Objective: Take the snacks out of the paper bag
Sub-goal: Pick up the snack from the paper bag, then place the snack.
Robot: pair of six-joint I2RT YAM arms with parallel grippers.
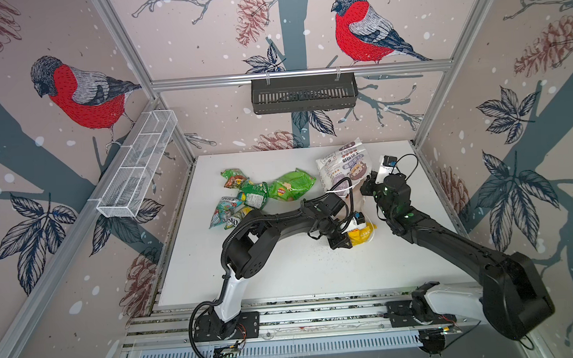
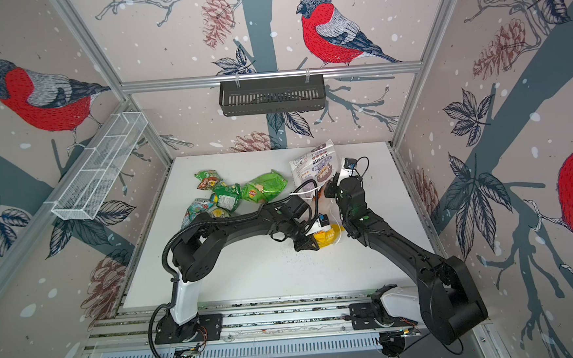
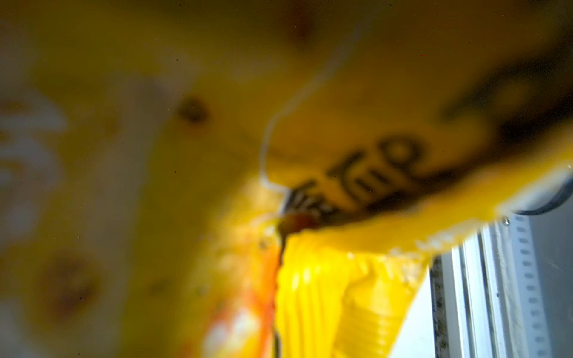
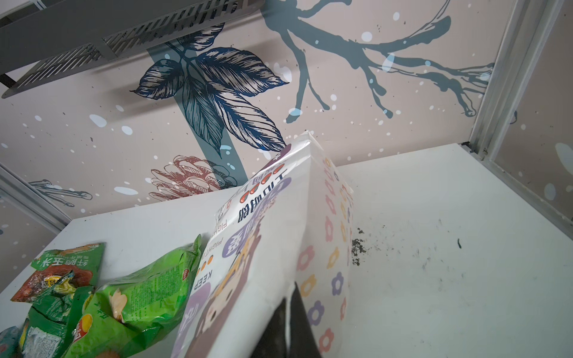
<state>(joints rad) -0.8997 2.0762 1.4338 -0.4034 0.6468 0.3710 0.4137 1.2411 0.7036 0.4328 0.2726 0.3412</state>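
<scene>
Left fingers (image 1: 347,240) are narrow, clamped on a yellow packet (image 1: 361,233). It's puffy crinkled foil with a serrated seam edge, pressed right against the left wrist camera. Right fingers (image 1: 365,184) are closed, pinching the thin stiff wall of the paper bag (image 1: 340,166). The bag sits just beyond them, base pointing away and mouth toward the left fingers.

We judge the packet to be at the mouth and mostly clear of it. To do it well, we use the right pinch as the anchor and draw the packet straight away from it, low over the desk (image 1: 284,272). No extra squeeze: foil slips and the contents crush. A white cord (image 1: 370,240) curves round the packet, probably a handle, so there's a snag risk.

Green packets (image 1: 290,186) lie well apart from both fingers, a loose glossy pile.
</scene>
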